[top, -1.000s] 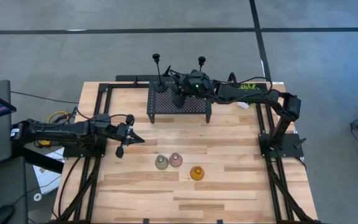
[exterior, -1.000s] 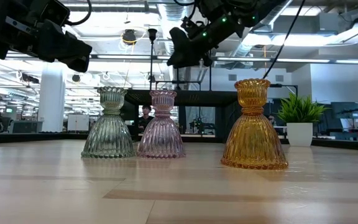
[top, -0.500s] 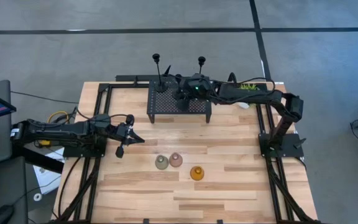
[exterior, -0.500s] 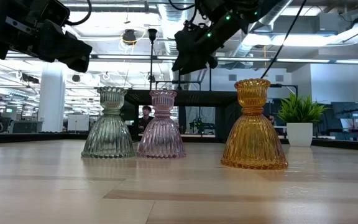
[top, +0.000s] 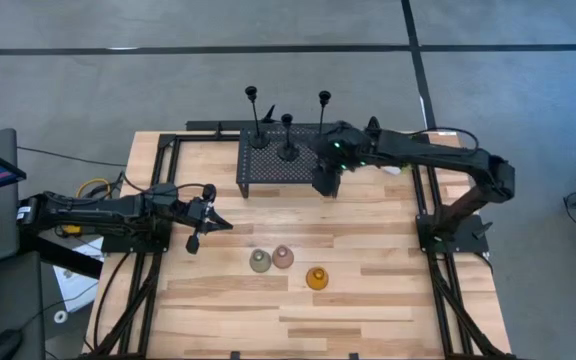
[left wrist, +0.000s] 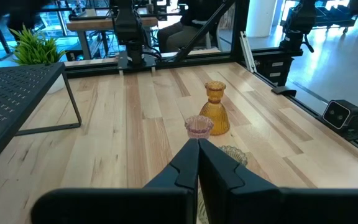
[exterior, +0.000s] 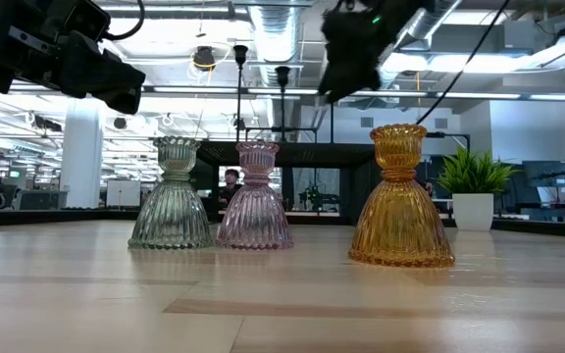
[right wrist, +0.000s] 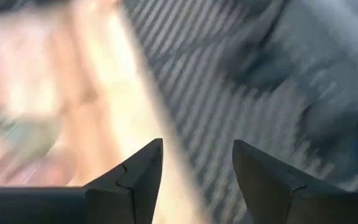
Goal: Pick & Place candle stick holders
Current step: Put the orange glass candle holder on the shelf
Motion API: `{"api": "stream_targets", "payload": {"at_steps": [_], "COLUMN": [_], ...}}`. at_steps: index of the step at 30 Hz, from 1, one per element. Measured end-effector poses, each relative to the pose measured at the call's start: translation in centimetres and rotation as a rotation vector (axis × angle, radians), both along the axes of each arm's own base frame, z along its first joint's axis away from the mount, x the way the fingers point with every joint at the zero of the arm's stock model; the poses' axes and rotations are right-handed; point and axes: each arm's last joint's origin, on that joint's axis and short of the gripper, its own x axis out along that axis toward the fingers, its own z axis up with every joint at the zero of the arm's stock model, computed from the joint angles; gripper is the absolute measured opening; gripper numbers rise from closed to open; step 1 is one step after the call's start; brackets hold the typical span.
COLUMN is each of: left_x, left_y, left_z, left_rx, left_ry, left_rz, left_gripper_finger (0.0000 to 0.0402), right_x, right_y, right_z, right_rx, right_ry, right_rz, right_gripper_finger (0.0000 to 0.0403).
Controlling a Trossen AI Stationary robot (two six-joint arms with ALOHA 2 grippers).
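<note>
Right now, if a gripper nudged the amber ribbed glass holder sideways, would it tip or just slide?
The amber ribbed glass candle holder would probably slide rather than tip: its bell-shaped base flares well wider than its cup. It looks like thick glass, so likely heavy for its size. The smooth wooden table should let it skid.

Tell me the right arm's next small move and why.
Probably swing the right gripper toward the amber holder and descend on it. Its fingers are open and empty, it sits at the rack's front right edge, and three black holders already stand on the rack, while the squat ones remain on the table. The left gripper waits at the table's left.
</note>
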Motion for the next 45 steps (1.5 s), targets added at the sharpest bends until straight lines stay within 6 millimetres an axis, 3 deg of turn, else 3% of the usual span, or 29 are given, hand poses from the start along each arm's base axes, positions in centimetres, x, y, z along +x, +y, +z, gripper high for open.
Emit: {"api": "stream_targets", "payload": {"at_steps": [4, 8, 16, 22, 31, 38, 45], "left_x": [0.0, 0.0, 0.0, 0.0, 0.0, 0.0, 0.0], "left_y": [0.0, 0.0, 0.0, 0.0, 0.0, 0.0, 0.0], "left_z": [0.0, 0.0, 0.0, 0.0, 0.0, 0.0, 0.0], "left_rx": [0.000, 0.000, -0.003, -0.015, -0.036, -0.033, -0.033], "left_ry": [0.000, 0.000, 0.001, 0.004, 0.009, 0.008, 0.008], "left_rz": [0.000, 0.000, 0.000, 0.000, 0.000, 0.000, 0.000], "left_gripper_finger": [0.0010, 0.0010, 0.0010, 0.0010, 0.0010, 0.0010, 0.0010], "right_x": [-2.3, -4.1, -5.7, -7.3, -9.9, -10.1, -9.8], "right_y": [2.7, 5.9, 11.2, 13.3, 15.5, 17.0, 18.0], "right_z": [0.3, 0.7, 0.1, -3.0, -9.1, -12.0, -14.8], "right_rx": [0.140, 0.163, 0.101, 0.002, 0.096, 0.163, 0.154], "right_ry": [0.136, 0.252, 0.139, 0.094, -0.018, -0.167, -0.048], "right_rz": [0.065, 0.146, 0.287, 0.284, 0.270, 0.348, 0.397], "right_gripper_finger": [0.0168, 0.0146, 0.0102, 0.0076, 0.0049, 0.0045, 0.0044]}}
